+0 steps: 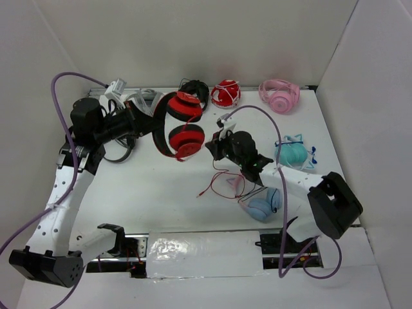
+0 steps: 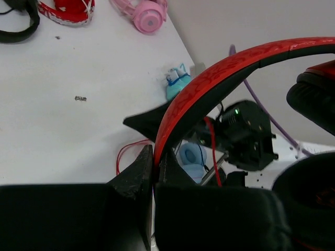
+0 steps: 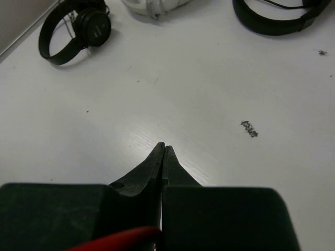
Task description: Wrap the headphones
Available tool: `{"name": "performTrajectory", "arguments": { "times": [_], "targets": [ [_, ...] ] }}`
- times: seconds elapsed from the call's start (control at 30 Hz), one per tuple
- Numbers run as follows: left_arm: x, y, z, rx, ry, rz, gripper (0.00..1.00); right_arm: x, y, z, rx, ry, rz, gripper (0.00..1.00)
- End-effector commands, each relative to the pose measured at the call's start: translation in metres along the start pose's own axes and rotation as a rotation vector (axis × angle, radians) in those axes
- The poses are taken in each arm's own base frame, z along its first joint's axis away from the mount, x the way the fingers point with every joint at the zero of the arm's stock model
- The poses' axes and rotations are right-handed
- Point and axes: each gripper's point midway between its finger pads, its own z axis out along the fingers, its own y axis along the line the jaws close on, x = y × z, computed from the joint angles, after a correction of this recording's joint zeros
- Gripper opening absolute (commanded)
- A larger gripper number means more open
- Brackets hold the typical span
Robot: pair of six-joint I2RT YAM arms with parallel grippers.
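Observation:
The red headphones (image 1: 185, 122) hang above the table, earcups stacked, black-and-red headband to the left. My left gripper (image 1: 153, 127) is shut on the headband (image 2: 209, 78); in the left wrist view its jaws (image 2: 155, 157) pinch the band, with the earcups (image 2: 311, 198) at the right. The thin red cable (image 1: 225, 183) drops to the table in a loose loop. My right gripper (image 1: 210, 145) sits just right of the lower earcup. In the right wrist view its jaws (image 3: 164, 147) are closed, with the red cable (image 3: 118, 241) caught at their base.
Along the back lie a black pair (image 1: 193, 87), a compact red pair wound with white cord (image 1: 225, 93) and a pink pair (image 1: 280, 96). A teal pair (image 1: 293, 153) and a blue pair (image 1: 264, 206) lie on the right. White (image 1: 145, 100) and black (image 1: 122, 151) pairs lie on the left.

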Motion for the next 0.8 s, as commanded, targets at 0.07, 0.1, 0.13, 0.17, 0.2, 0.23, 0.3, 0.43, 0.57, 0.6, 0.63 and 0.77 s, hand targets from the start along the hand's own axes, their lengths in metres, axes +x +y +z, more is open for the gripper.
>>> {"name": "performTrajectory", "arguments": {
  "times": [0.07,0.1,0.13,0.17,0.2,0.23,0.3,0.43,0.57,0.6,0.63,0.77],
  "targets": [
    [-0.006,-0.049,-0.024,0.179,-0.036,0.126,0.00,0.009,-0.021,0.016,0.010,0.073,0.017,0.00],
    [-0.003,-0.050,-0.026,0.188,-0.030,0.130,0.00,0.010,-0.027,0.018,0.023,0.080,0.022,0.00],
    [-0.001,-0.051,-0.027,0.196,-0.029,0.135,0.00,0.013,-0.030,0.023,0.037,0.095,0.035,0.00],
    [0.002,-0.051,-0.028,0.198,-0.026,0.134,0.00,0.013,-0.033,0.026,0.045,0.101,0.041,0.00],
    [0.003,-0.051,-0.029,0.200,-0.026,0.134,0.00,0.008,-0.034,0.029,0.046,0.098,0.045,0.00],
    [0.006,-0.049,-0.029,0.201,-0.021,0.131,0.00,0.006,-0.038,0.031,0.051,0.101,0.061,0.00],
    [0.011,-0.048,-0.029,0.208,-0.010,0.128,0.00,0.002,-0.042,0.033,0.058,0.101,0.061,0.00],
    [0.027,-0.049,-0.029,0.259,0.030,0.131,0.00,-0.011,-0.060,0.042,0.093,0.125,0.051,0.00],
    [0.027,-0.032,-0.020,0.175,0.014,0.079,0.00,-0.027,-0.049,0.038,0.062,0.098,0.033,0.00],
    [0.024,-0.028,-0.018,0.147,0.002,0.070,0.00,-0.027,-0.046,0.036,0.054,0.095,0.027,0.00],
    [0.018,-0.023,-0.016,0.116,-0.021,0.072,0.00,-0.026,-0.040,0.034,0.040,0.095,0.020,0.00],
    [0.020,-0.041,-0.017,0.226,0.009,0.191,0.00,-0.016,-0.046,0.031,0.099,0.147,-0.036,0.00]
  ]
}}
